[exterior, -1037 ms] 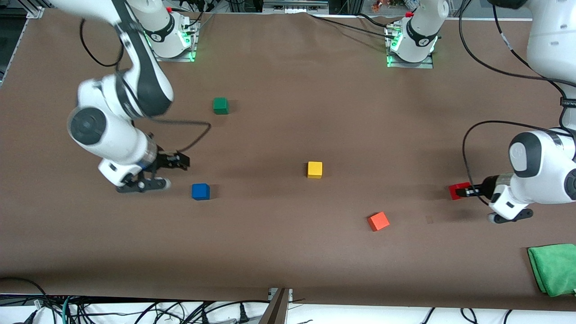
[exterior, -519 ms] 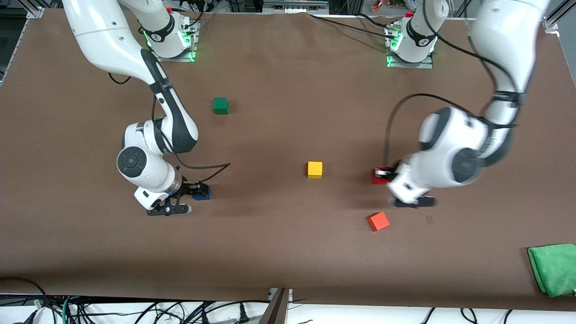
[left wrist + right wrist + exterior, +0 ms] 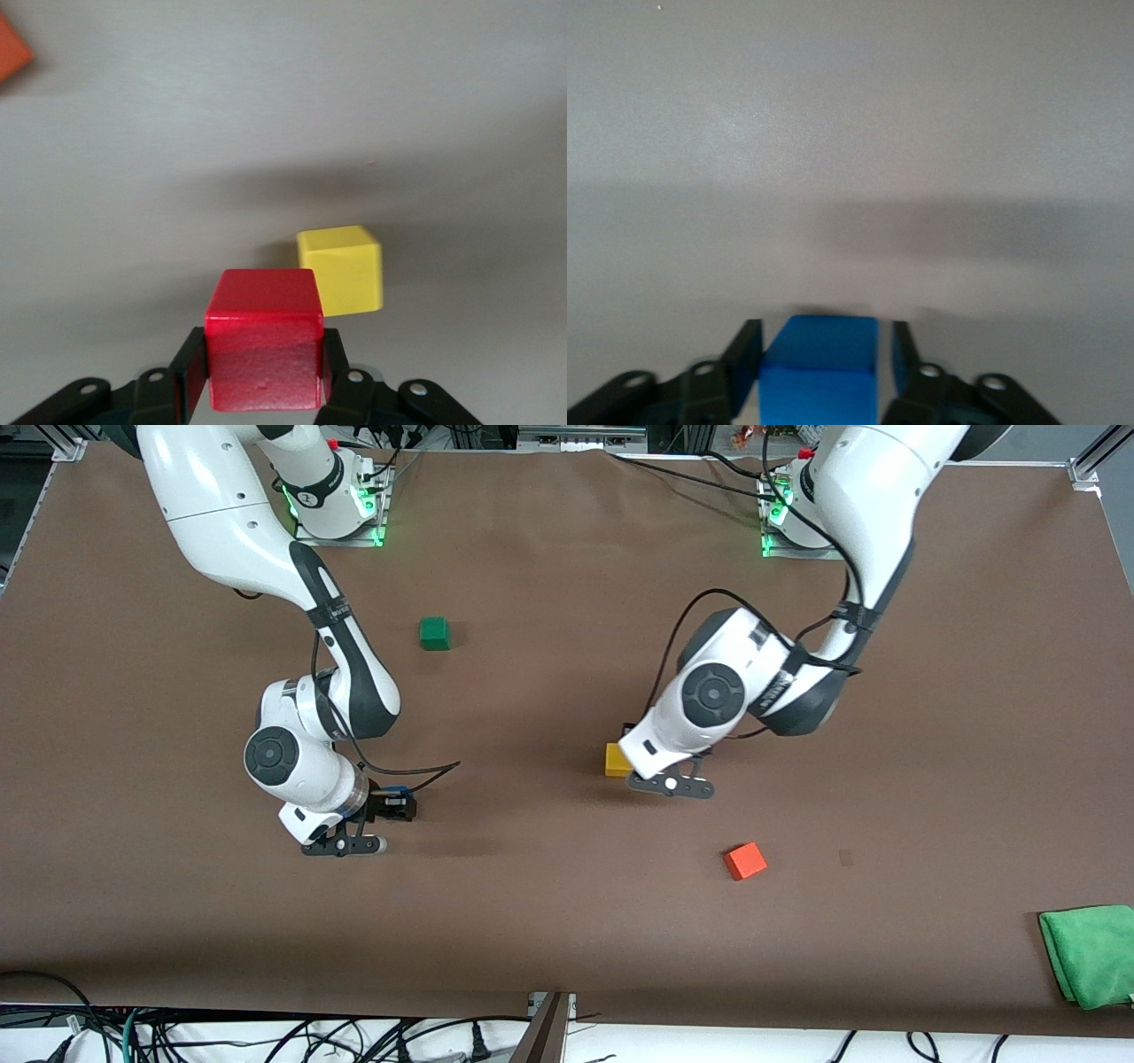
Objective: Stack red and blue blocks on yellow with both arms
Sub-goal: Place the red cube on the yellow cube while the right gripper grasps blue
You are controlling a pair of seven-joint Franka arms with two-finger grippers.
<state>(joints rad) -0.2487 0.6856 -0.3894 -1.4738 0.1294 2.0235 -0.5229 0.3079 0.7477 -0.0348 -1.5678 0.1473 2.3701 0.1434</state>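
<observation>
My left gripper [image 3: 264, 359] is shut on the red cube [image 3: 264, 341] and holds it in the air just beside the yellow cube [image 3: 341, 270]. In the front view the left wrist hides the red cube and covers part of the yellow cube [image 3: 614, 760] at mid-table. My right gripper [image 3: 395, 805] is down at the table toward the right arm's end. Its fingers are open and straddle the blue cube [image 3: 819, 372], with a gap on each side. Only a sliver of the blue cube [image 3: 401, 789] shows in the front view.
An orange cube [image 3: 745, 860] lies nearer the front camera than the yellow cube, toward the left arm's end. A dark green cube [image 3: 434, 633] sits nearer the arms' bases. A green cloth [image 3: 1090, 954] lies at the table's corner at the left arm's end.
My left arm has carried the red cube from its end of the table up to the yellow cube. My right gripper has moved onto the blue cube and now straddles it.
</observation>
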